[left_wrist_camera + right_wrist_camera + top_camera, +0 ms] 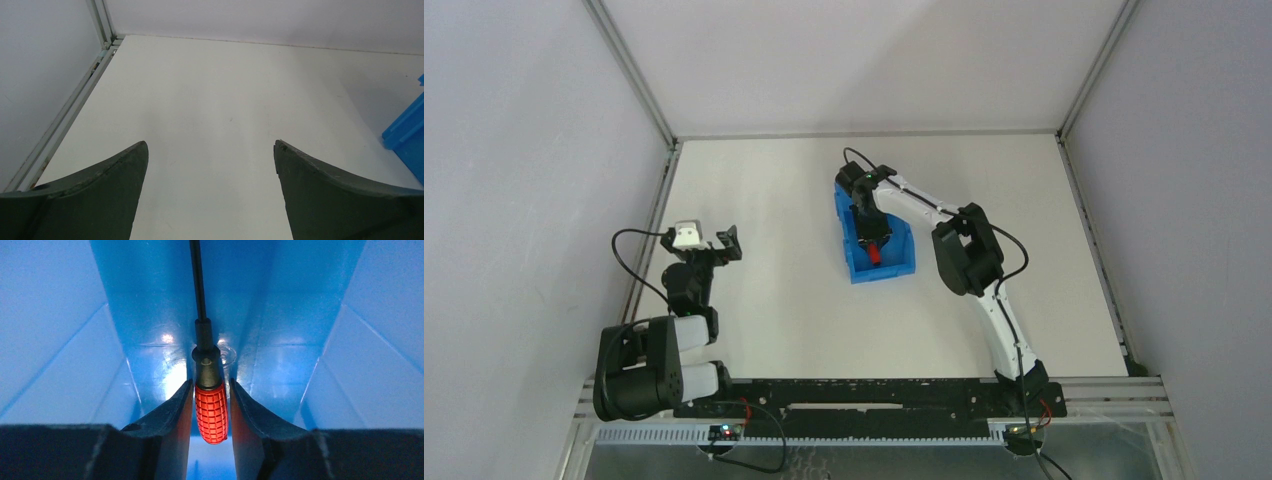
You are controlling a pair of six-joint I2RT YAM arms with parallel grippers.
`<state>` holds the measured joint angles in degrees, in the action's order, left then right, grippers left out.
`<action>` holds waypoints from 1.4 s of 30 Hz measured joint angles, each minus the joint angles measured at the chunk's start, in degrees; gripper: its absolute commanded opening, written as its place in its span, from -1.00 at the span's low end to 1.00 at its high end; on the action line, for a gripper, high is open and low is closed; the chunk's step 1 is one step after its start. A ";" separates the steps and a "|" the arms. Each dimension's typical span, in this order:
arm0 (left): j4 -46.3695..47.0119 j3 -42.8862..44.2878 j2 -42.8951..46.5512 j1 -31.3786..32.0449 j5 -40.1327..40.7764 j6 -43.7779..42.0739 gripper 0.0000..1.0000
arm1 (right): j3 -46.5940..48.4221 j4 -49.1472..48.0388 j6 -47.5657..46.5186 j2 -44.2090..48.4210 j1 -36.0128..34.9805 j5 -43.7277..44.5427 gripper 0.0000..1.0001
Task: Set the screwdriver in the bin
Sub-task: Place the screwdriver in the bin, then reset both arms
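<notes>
The blue bin (880, 270) stands mid-table. My right gripper (871, 236) reaches down inside it. In the right wrist view the screwdriver (211, 412) has a red gridded handle and a thin black shaft. It lies between my right gripper's (211, 382) fingers, with its shaft pointing away along the bin's blue floor (150, 365). A thin gap shows on each side of the handle, so the jaws stand slightly apart. From above the red handle (874, 251) shows inside the bin. My left gripper (701, 243) is wide open and empty at the left of the table.
The bin's blue walls (60, 340) close in on both sides of the right gripper. The left wrist view shows white table (210, 90), a corner of the bin (407, 137) at the right and the metal frame rail (75, 105) along the left edge.
</notes>
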<state>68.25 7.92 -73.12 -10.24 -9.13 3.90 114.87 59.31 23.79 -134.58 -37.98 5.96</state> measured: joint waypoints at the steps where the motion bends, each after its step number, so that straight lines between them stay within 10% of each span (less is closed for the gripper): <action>1: 0.00 0.00 0.00 0.00 0.00 0.00 1.00 | -0.04 0.00 0.02 0.13 0.00 0.00 -0.13; 28: 0.00 0.00 0.00 0.00 -0.02 0.00 1.00 | 2.91 4.17 -4.39 29.40 3.63 4.15 0.56; 42: 0.00 0.00 0.00 0.00 -0.02 0.00 1.00 | -19.63 4.00 -5.92 55.41 19.19 5.66 0.78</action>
<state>68.25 7.92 -73.12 -10.24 -9.15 3.90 95.24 63.31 17.87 -79.18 -18.79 11.62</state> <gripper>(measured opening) 0.996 0.864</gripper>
